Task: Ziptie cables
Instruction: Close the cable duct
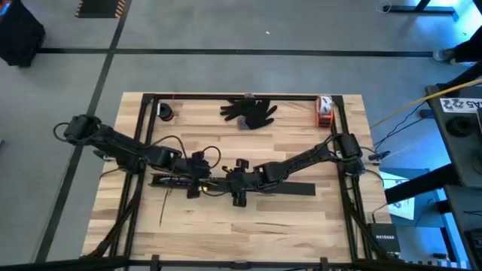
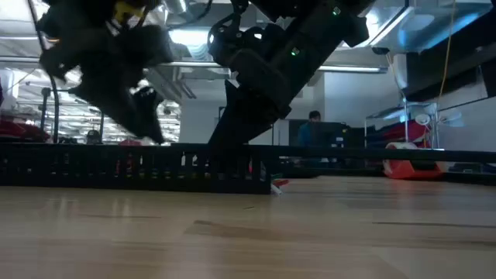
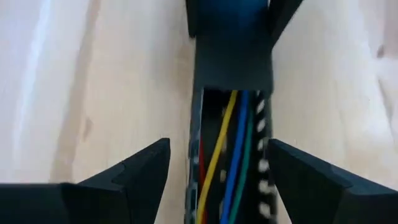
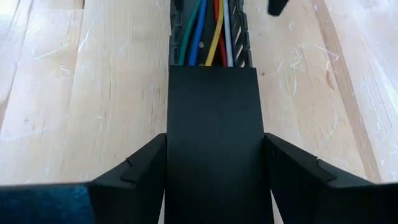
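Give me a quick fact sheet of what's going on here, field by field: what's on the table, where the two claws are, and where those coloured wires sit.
Surface: wooden table
Cables: coloured cables (green, blue, yellow, red, pale) lying lengthwise inside a black slotted channel
Cover: flat black lid over part of the channel
Left gripper: open, fingers either side of the channel
Right gripper: open, straddling the covered part
Arms: both meet near the table's middle
Other items: black glove at the far edge; orange-and-white object at the far right corner
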Robot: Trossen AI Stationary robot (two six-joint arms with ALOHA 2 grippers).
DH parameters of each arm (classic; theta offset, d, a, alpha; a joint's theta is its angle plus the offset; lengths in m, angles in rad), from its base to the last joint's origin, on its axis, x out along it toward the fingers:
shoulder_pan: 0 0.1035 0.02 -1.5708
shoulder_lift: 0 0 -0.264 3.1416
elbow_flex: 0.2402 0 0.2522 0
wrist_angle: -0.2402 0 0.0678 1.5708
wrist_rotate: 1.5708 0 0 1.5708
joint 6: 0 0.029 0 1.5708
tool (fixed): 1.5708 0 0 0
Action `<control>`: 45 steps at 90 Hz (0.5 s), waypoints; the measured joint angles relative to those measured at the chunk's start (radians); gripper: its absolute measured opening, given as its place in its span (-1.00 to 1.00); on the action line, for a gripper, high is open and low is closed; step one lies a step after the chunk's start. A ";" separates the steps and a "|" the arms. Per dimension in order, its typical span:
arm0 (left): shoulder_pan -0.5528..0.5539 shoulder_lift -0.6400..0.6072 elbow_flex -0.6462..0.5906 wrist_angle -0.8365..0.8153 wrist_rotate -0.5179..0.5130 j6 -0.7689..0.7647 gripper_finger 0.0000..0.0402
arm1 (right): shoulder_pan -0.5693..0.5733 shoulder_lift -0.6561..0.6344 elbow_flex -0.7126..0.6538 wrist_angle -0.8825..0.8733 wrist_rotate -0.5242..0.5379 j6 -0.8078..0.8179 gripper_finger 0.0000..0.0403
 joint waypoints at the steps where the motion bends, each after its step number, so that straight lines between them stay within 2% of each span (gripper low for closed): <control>1: 0.000 0.000 -0.006 0.009 0.003 -0.004 0.31 | 0.000 0.000 0.000 0.000 0.000 0.000 0.12; 28: -0.020 0.003 -0.163 0.311 0.032 -0.075 0.31 | -0.001 0.000 0.000 -0.001 -0.002 -0.006 0.12; 45: -0.044 0.002 -0.180 0.331 0.051 -0.096 0.31 | 0.000 0.000 0.000 0.000 -0.008 -0.020 0.12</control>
